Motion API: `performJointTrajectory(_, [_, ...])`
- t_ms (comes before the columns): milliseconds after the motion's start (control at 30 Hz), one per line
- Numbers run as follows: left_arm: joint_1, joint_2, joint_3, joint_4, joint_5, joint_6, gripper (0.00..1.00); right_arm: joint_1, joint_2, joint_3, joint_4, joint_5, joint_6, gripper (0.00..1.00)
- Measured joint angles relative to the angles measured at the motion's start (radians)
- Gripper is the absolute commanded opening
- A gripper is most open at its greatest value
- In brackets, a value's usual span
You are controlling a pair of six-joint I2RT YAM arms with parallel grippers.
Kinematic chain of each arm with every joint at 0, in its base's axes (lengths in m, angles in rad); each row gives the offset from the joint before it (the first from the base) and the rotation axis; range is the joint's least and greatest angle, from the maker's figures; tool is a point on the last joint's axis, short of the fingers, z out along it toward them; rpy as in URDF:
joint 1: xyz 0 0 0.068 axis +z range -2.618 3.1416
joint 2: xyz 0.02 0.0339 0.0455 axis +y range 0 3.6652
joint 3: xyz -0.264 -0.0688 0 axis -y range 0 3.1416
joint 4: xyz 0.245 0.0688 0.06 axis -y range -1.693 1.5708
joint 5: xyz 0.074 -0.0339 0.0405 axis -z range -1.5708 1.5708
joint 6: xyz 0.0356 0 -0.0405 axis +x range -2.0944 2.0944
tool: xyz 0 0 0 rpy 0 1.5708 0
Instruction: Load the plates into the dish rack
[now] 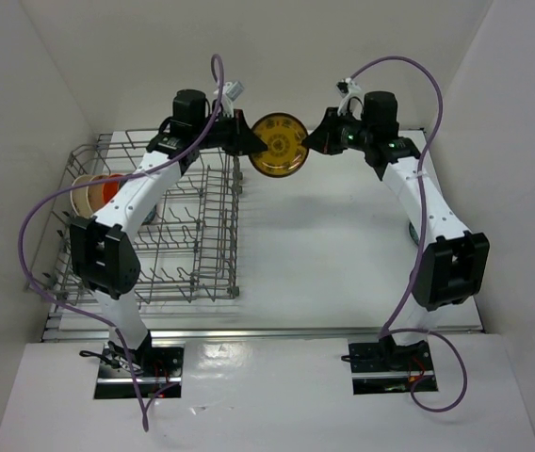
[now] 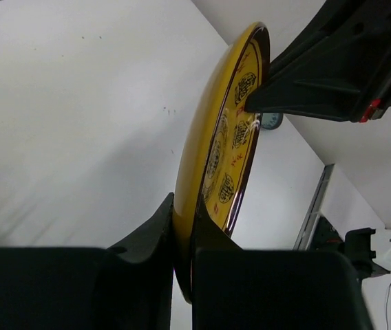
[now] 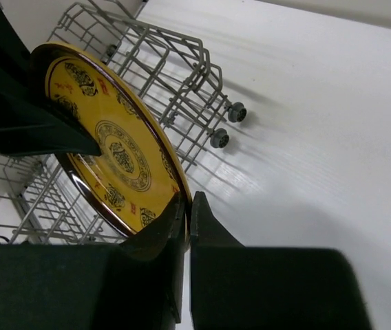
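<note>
A yellow plate [image 1: 279, 143] with a dark pattern hangs on edge in the air just right of the dish rack [image 1: 183, 259], held from both sides. My left gripper [image 1: 252, 141] is shut on its left rim. My right gripper [image 1: 308, 141] is shut on its right rim. In the left wrist view the plate [image 2: 219, 148] rises from my gripper [image 2: 184, 223]. In the right wrist view my gripper [image 3: 187, 206] pinches the plate [image 3: 113, 155] above the rack [image 3: 175, 75]. A cream plate [image 1: 83, 195] and an orange-red plate [image 1: 105, 189] stand in the rack's left end.
The grey wire rack fills the left half of the table, with tall sides and small wheels [image 3: 224, 127]. A small bluish round thing [image 2: 272, 121] lies on the table beyond the plate, partly hidden by my right arm. White walls close in on three sides.
</note>
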Motion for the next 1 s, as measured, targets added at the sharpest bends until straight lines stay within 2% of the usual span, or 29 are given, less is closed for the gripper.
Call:
performJointTrajectory(133, [-0.007,-0.006,0.002,-0.026,-0.042,0.024,0.00,0.001,0.001,0.000,-0.023,0.025,0.007,0.48])
performJointTrajectory(167, [-0.007,-0.010,0.002,-0.037,-0.062,0.029,0.00,0.001,0.001,0.000,-0.029,0.040,0.007,0.68])
performJointTrajectory(200, [-0.003,-0.014,0.002,-0.046,-0.076,0.032,0.00,0.001,-0.002,0.000,-0.039,0.063,0.002,0.75])
performJointTrajectory(267, [0.016,-0.035,-0.003,-0.061,-0.098,0.034,0.00,0.001,-0.010,0.000,-0.061,0.135,-0.008,0.84])
performJointTrajectory(400, [0.105,-0.163,-0.069,-0.068,-0.145,0.034,0.00,-0.021,-0.086,-0.055,-0.087,0.318,-0.029,0.84])
performJointTrajectory(500, [0.178,-0.306,-0.125,-0.071,-0.210,0.039,0.00,-0.108,-0.166,-0.092,-0.115,0.408,-0.034,0.76])
performJointTrajectory(567, [0.206,-0.399,-0.149,-0.074,-0.285,0.058,0.00,-0.180,-0.202,-0.119,-0.108,0.495,-0.035,0.62])
performJointTrajectory(633, [0.220,-0.485,-0.164,-0.084,-0.371,0.084,0.00,-0.225,-0.216,-0.166,-0.107,0.604,-0.033,0.44])
performJointTrajectory(667, [0.226,-0.512,-0.167,-0.093,-0.410,0.097,0.00,-0.231,-0.215,-0.191,-0.106,0.653,-0.033,0.25])
performJointTrajectory(733, [0.245,-0.552,-0.173,-0.114,-0.489,0.130,0.00,-0.239,-0.175,-0.237,-0.124,0.752,-0.020,0.03])
performJointTrajectory(767, [0.261,-0.561,-0.176,-0.127,-0.525,0.138,0.00,-0.241,-0.135,-0.245,-0.142,0.793,-0.009,0.00])
performJointTrajectory(867, [0.337,-0.561,-0.215,-0.170,-0.616,0.166,0.00,-0.254,0.038,-0.244,-0.197,0.893,0.038,0.00])
performJointTrajectory(1000, [0.433,-0.523,-0.322,-0.222,-0.637,0.183,0.00,-0.260,0.205,-0.266,-0.267,0.959,0.089,0.00])
